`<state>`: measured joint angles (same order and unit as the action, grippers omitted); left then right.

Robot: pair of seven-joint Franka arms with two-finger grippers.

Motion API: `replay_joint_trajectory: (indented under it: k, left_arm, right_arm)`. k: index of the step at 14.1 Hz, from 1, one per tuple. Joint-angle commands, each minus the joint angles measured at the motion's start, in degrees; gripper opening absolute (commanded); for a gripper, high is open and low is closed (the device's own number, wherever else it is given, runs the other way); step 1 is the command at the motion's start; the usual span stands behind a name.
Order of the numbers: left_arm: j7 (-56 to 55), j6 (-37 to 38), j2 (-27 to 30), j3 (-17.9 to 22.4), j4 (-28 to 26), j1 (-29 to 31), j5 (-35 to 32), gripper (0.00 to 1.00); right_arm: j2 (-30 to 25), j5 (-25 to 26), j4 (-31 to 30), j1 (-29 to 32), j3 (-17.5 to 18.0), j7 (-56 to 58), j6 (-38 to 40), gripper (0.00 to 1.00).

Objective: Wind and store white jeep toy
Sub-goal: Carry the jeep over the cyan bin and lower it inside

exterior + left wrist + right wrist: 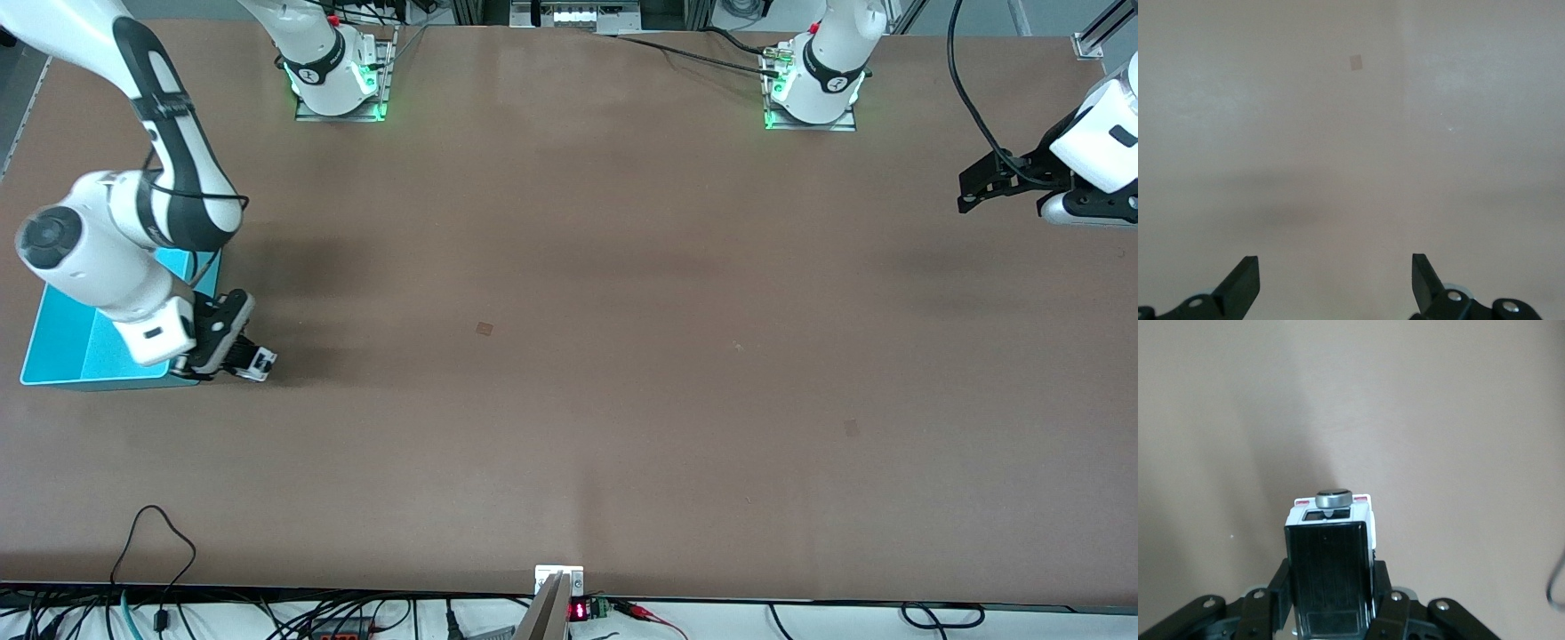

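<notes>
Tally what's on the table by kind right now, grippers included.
White jeep toy: 1, clamped in the right gripper beside the bin
Turquoise bin: 1
Grippers: 2, the left gripper waiting open over bare table
Total: 4

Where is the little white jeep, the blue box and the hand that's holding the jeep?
white jeep toy (1329,577): right wrist view, black ribbed roof.
blue box (67,342): front view, bare inside floor.
right hand (233,364): front view, between fingertips.

Bin (67,342) sits at the middle left of the front frame, at the right arm's end of the table (569,356). Jeep (256,362) lies just beside the bin's lower right corner. Left gripper (969,191) hangs at the upper right edge.
</notes>
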<state>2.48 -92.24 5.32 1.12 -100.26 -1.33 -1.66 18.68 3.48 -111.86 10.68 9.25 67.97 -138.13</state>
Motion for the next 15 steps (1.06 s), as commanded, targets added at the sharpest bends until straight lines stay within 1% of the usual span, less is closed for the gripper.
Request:
replay_joint_trajectory:
  k: [1, 4, 6, 10, 13, 15]
  left_arm:
    - [1.0, 1.4, -0.8, -0.1, 1.7, 0.3, 0.3, 1.00]
    - [1.0, 1.4, -0.8, -0.1, 1.7, 0.3, 0.3, 1.00]
    - [1.0, 1.4, -0.8, -0.1, 1.7, 0.3, 0.3, 1.00]
    - [1.0, 1.4, -0.8, -0.1, 1.7, 0.3, 0.3, 1.00]
    - [1.0, 2.1, -0.8, -0.1, 1.8, 0.3, 0.3, 1.00]
    - [1.0, 2.1, -0.8, -0.1, 1.8, 0.2, 0.3, 1.00]
  right_arm:
    - [-2.0, 0.0, 3.5, 1.1, -0.3, -11.2, 7.0, 0.00]
    - [-4.8, 0.0, 3.8, 4.5, -0.8, -23.5, 11.0, 0.00]
    - [-6.5, 0.0, 3.8, 7.0, -0.9, -26.7, 11.3, 0.00]
    - [-6.4, -0.1, 2.2, 14.4, -1.1, -27.9, 11.4, 0.00]
    - [-5.9, 0.0, -0.7, 17.8, -1.2, -36.2, 11.7, 0.00]
    - [-5.9, 1.2, -2.2, 18.4, -1.2, -41.2, 11.5, 0.00]
